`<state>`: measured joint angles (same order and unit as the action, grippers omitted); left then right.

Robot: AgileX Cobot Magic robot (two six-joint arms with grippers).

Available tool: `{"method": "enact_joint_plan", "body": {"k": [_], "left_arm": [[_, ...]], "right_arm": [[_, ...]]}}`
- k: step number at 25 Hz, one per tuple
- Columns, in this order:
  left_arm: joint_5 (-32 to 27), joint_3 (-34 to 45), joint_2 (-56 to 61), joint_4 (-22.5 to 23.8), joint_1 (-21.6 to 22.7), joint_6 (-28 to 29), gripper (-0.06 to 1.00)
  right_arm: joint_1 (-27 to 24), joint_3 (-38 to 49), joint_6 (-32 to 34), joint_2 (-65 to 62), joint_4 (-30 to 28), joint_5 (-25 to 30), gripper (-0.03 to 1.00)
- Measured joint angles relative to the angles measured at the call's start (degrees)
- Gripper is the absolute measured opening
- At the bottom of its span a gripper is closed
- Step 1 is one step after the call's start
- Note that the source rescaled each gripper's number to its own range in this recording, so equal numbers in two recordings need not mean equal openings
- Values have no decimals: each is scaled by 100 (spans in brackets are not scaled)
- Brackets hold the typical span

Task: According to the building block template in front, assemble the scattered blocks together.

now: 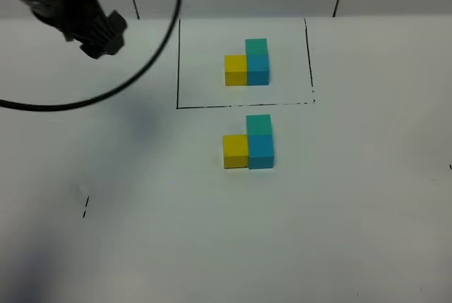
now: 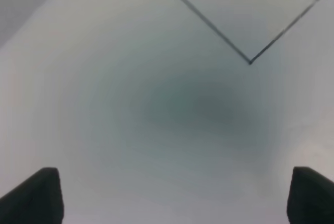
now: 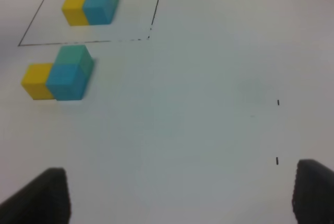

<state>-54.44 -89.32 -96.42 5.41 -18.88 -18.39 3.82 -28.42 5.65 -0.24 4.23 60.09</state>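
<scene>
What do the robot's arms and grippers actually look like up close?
Only the left arm shows from above: a bulky matte black body with a ribbed, knob-like end, trailing a thick black cable that loops over the white table. In the wrist views each gripper, left gripper and right gripper, shows as two dark, blocky fingertips with blunt corners. No markings are visible.
</scene>
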Motion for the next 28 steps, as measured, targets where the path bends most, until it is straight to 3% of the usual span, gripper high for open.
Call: {"method": "enact_joint_plan", "body": {"k": [4,8,20,28], "left_arm": [[-161,423,505,9,607,203,100],[-100,1093,1249,9,899,373,100],[-482,2592,4442,8,957,1773,100],[-527,3784,6387,-13,957,2265,100]], "right_arm": [[0,0,0,0,0,0,73],[0,0,0,0,0,0,73],[0,0,0,0,0,-1,73],[0,0,0,0,0,-1,73]]}}
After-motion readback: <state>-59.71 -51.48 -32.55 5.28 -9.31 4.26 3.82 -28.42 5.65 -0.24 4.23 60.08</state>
